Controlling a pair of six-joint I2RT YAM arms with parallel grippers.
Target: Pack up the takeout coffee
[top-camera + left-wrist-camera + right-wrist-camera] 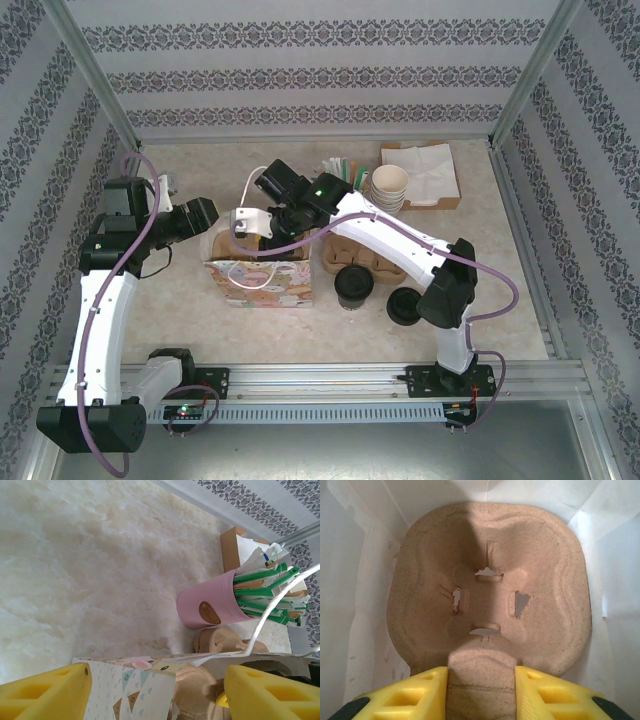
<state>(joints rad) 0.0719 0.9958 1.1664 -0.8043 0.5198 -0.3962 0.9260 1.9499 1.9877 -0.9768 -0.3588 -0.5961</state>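
Observation:
The takeout coffee (353, 283), a small dark cup with a black lid, stands on the table just right of the patterned paper bag (262, 285). My right gripper (480, 690) reaches down into the bag and is shut on the middle ridge of a brown pulp cup carrier (490, 555); the bag's white inner walls (350, 580) surround it. My left gripper (157, 695) is at the bag's left end, open, with its yellow fingers wide apart on either side of the bag's rim (115, 690) and a bit of carrier.
A loose black lid (404, 305) lies right of the coffee. More brown carrier (350, 252) shows beside the bag. Behind it stand a pink cup of green stirrers (340, 170), a stack of cream cups (390, 187) and a napkin box (425, 170).

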